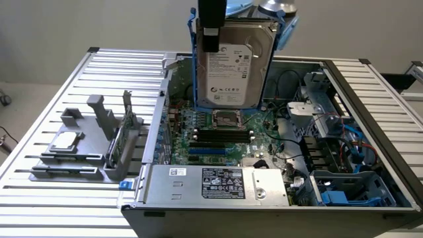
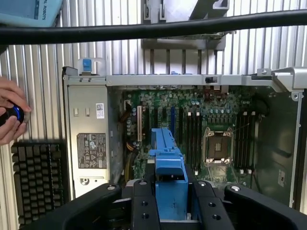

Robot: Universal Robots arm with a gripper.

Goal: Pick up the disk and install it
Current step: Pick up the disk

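Disk (image 1: 235, 64): flat silver-grey slab, white label, blue plastic rails, clamped upright in black hand (image 2: 171, 187) over open case (image 1: 264, 224).

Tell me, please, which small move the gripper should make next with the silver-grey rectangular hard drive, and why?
Probably carry it sideways toward the exterior view's right. The gripper holds the silver-grey disk with blue side rails upright above the green motherboard, not over a slot, while the bay with blue plastic parts sits at the case's right end in that view.
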